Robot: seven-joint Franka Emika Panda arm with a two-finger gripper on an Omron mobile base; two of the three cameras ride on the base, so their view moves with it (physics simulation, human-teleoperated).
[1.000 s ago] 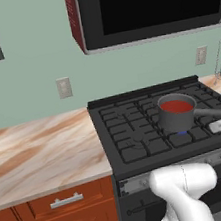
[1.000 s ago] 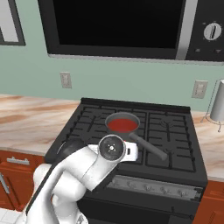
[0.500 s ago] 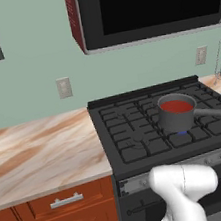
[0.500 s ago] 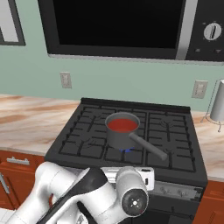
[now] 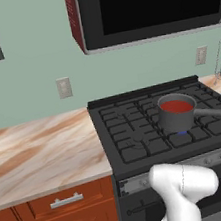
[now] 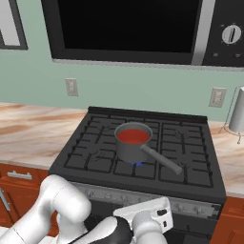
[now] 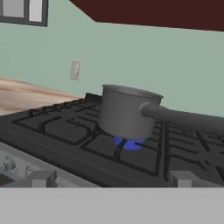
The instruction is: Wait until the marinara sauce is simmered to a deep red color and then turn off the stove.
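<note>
The sauce looks red in the pot, ahead of the jaws on the stove, with the blue flame lit beneath. Waiting seems over, so the next move calls for reaching a front knob, just below-left. The jaws are spread.

Three views facing the stove
</note>
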